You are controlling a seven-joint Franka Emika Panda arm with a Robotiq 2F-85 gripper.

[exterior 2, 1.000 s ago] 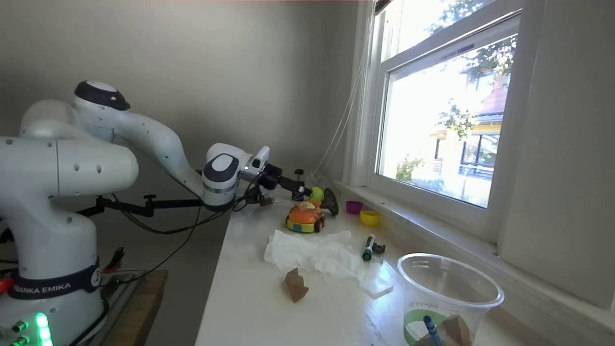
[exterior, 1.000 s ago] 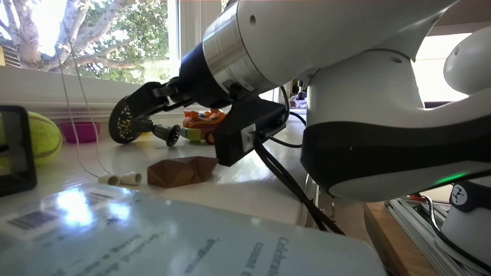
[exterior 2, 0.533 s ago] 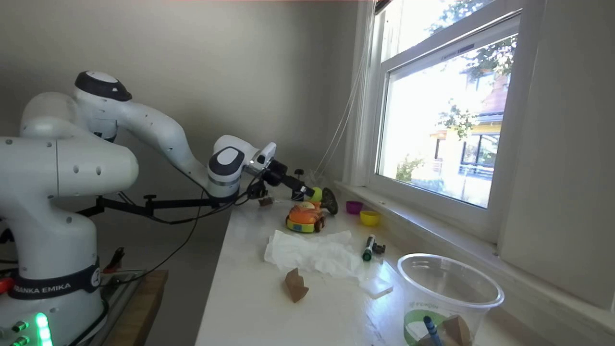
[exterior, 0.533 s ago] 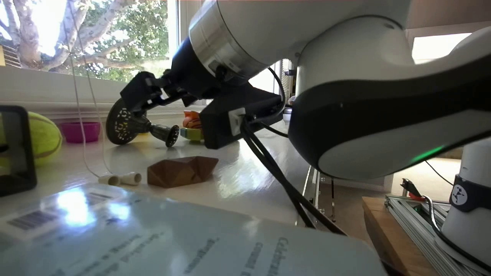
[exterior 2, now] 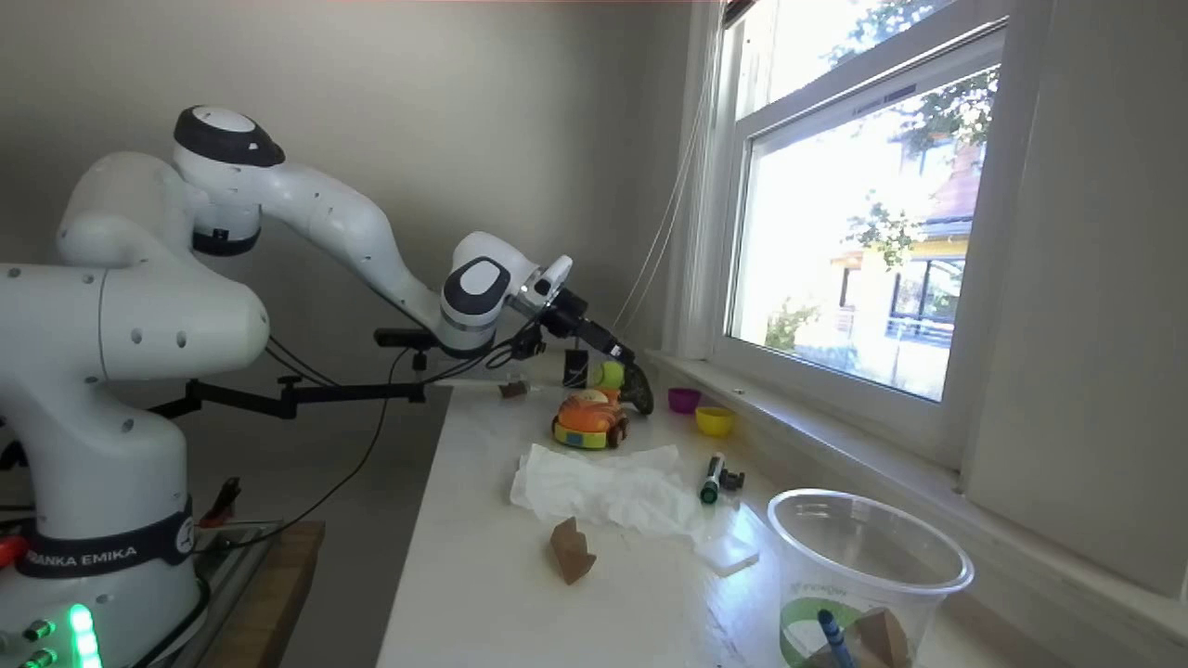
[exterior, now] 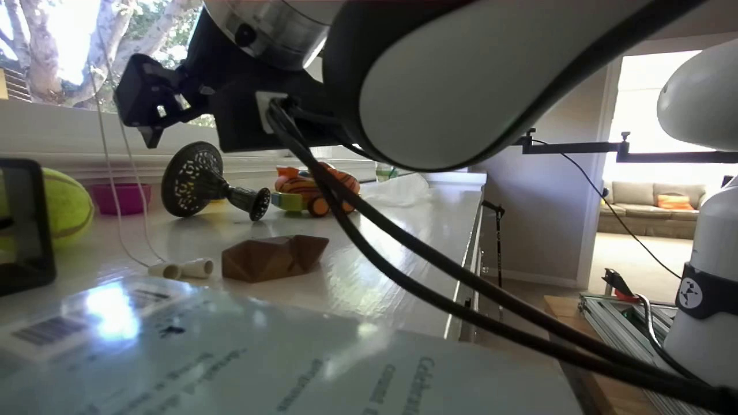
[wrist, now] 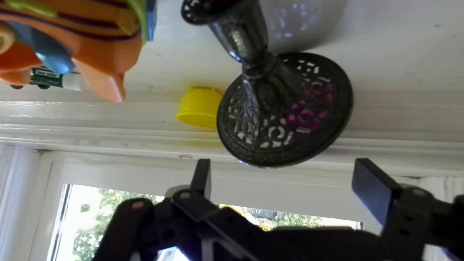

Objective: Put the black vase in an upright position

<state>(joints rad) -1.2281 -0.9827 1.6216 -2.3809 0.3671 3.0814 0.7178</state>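
Your Robotiq gripper is spread: in the wrist view its two fingers stand well apart, and the black vase is beyond the tips, outside the gap. The vase lies on its side on the white counter. In an exterior view its pierced disc is at the left and its narrow flared end at the right, nearer the camera; there you have the gripper above the disc, with clear space showing between them. An orange striped toy car stands to the vase's right. A purple cup is to its left, near the window sill, and a tennis ball lies further left. Nearer the camera you have a brown faceted piece, just right of two cord pulls. In an exterior view a yellow cup sits near the purple one, and nearer the camera come a crumpled white sheet, a green-capped marker and, at the near right, a clear plastic cup.
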